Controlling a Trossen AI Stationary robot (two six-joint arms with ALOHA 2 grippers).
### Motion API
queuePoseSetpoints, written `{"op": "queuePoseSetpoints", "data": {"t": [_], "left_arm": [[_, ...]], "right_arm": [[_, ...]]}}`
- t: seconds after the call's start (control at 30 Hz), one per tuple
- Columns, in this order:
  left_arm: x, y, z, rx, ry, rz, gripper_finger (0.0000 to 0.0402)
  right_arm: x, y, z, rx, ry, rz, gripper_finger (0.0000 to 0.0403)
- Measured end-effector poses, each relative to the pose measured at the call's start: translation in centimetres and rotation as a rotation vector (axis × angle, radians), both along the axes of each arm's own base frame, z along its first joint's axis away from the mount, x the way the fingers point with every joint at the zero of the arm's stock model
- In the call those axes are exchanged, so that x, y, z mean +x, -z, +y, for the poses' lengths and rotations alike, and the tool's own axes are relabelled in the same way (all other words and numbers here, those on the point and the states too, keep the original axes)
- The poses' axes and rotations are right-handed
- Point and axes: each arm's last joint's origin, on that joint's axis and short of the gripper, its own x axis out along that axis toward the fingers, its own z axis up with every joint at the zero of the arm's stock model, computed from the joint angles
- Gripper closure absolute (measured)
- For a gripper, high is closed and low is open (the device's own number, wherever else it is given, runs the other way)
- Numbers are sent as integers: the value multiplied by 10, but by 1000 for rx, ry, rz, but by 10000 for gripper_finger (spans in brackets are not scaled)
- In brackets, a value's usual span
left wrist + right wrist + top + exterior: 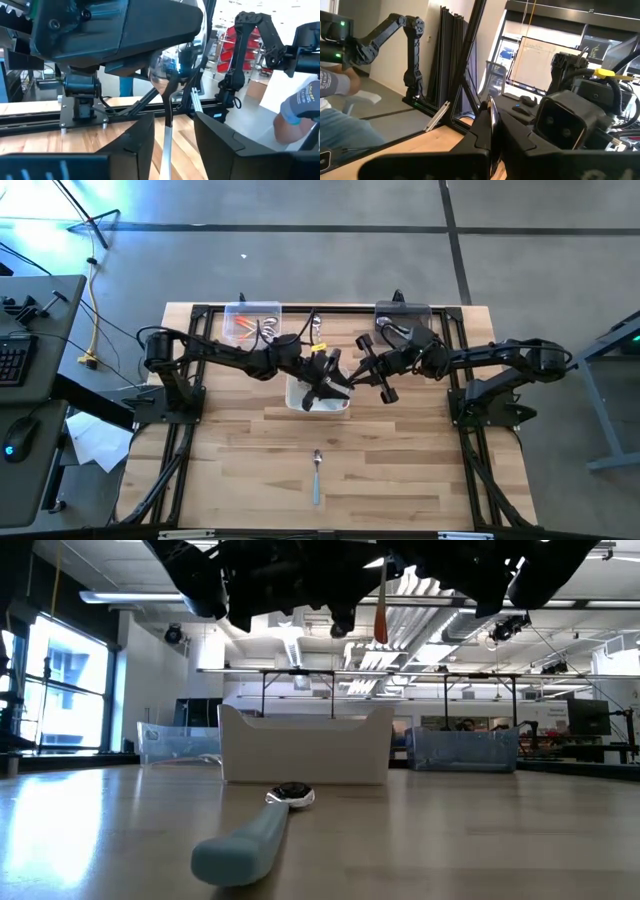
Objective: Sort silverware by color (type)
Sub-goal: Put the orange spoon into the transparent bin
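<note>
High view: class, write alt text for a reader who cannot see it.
Seen from above, two dark arms meet over a white bin at the middle of a wooden table. A light-blue-handled spoon lies alone nearer the front edge. Two clear bins sit along the far edge, the left one holding orange-handled spoons.

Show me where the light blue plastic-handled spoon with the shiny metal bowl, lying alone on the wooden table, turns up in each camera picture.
High view: the spoon lies alone, below centre, near the table's front edge.
Low view: in the foreground, handle toward the camera.
Left wrist view: not in it.
Right wrist view: not in it.
Shared landmark: the white bin just behind the spoon.
</note>
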Motion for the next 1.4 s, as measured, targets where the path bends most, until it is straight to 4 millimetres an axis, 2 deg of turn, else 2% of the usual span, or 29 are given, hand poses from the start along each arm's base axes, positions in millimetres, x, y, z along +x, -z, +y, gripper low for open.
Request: {"op": "queuePoseSetpoints", "data": {"t": [0.13,0.3,0.63,0.73,0.87,1.2,1.4], "left_arm": [[0,-1,0,-1,0,-1,284],[7,-10,0,-5,-1,14,299],[9,-13,-3,35,-2,1,391],[10,-14,-2,37,-23,-2,393],[11,-13,-1,43,-71,8,396],[10,-7,5,55,-181,86,398],[3,-6,7,133,-311,199,399]], "right_arm": [[0,0,0,-1,0,-1,396],[0,0,0,0,0,0,396],[0,0,0,-2,-7,0,396],[0,0,0,8,1,2,392],[1,-1,-1,33,45,6,360],[1,-2,-4,86,107,14,232],[-5,-7,-8,109,121,32,209]]}}
